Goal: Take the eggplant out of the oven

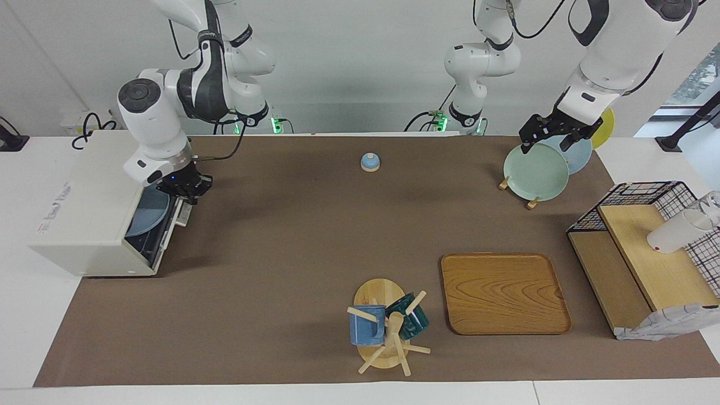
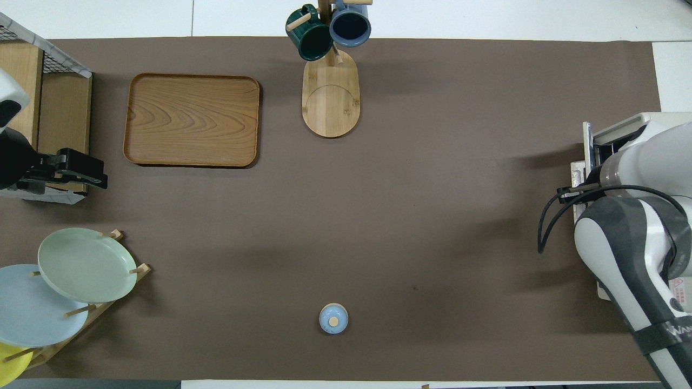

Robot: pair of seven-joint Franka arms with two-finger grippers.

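The right pincer (image 1: 190, 194) is shut at the top edge of the door of the oven (image 1: 84, 225), whose door hangs partly open at the right arm's end of the counter (image 1: 281, 236). The eggplant cannot be seen. The left pincer (image 1: 548, 135) waits, fingers spread, over the green plate (image 1: 534, 171).

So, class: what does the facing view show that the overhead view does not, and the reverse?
Only the facing view: the right gripper at the top edge of the part-open door of the oven, and a bluish round thing inside; no eggplant shows. Only the overhead view: the dark inside of the blue mug; there the right arm hides its gripper. Both: the open left gripper over the plates, and the wooden tray.
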